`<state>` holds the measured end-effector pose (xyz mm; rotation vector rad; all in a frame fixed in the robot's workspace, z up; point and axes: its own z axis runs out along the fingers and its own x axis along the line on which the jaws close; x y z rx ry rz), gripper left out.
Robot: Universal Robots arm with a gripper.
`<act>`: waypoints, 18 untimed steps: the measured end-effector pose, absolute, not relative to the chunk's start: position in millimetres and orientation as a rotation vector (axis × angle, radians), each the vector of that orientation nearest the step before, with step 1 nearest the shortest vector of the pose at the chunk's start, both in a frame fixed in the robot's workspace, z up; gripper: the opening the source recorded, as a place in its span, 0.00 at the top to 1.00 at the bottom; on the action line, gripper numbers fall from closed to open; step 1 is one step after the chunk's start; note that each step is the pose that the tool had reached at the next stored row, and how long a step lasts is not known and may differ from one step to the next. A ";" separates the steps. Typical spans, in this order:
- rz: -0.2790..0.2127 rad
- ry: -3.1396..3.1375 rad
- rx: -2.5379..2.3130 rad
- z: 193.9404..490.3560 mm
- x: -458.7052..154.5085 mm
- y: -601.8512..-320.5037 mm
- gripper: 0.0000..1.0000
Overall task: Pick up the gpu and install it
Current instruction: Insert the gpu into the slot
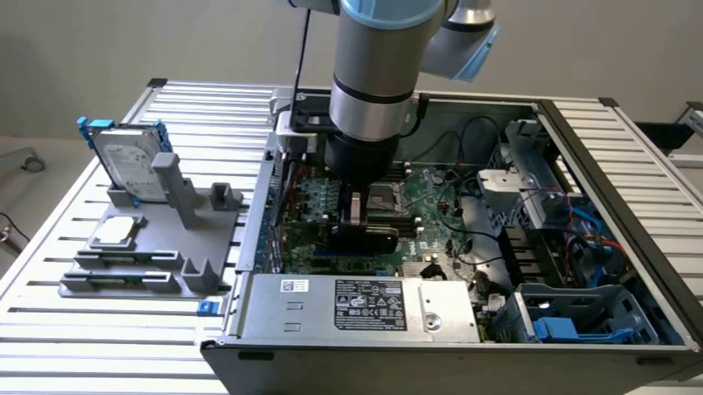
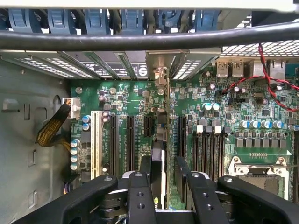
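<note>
My gripper (image 1: pixel 360 216) hangs inside the open computer case (image 1: pixel 329 362), in the middle of the exterior view, just above the motherboard (image 1: pixel 313 197). The gpu (image 1: pixel 371 237) stands upright on edge on that board, directly under my fingers, its black shroud facing the camera. In the wrist view the card runs edge-on between my fingers (image 2: pixel 140 196), among the expansion slots, with its metal bracket (image 2: pixel 161 77) at the case's rear wall. My jaws stand part open, one on each side of the card, with green board visible in the gap beside it. At the exterior view's left, a hard drive (image 1: pixel 130 160) stands on a grey stand (image 1: pixel 121 276).
</note>
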<state>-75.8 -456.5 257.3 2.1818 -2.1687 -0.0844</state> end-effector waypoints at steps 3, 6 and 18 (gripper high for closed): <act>-0.086 -2.168 2.181 258.6 -75.8 -456.6 0.65; -0.088 -2.167 2.180 262.2 -75.8 -456.6 0.65; -0.096 -2.163 2.176 294.0 -75.6 -456.6 0.65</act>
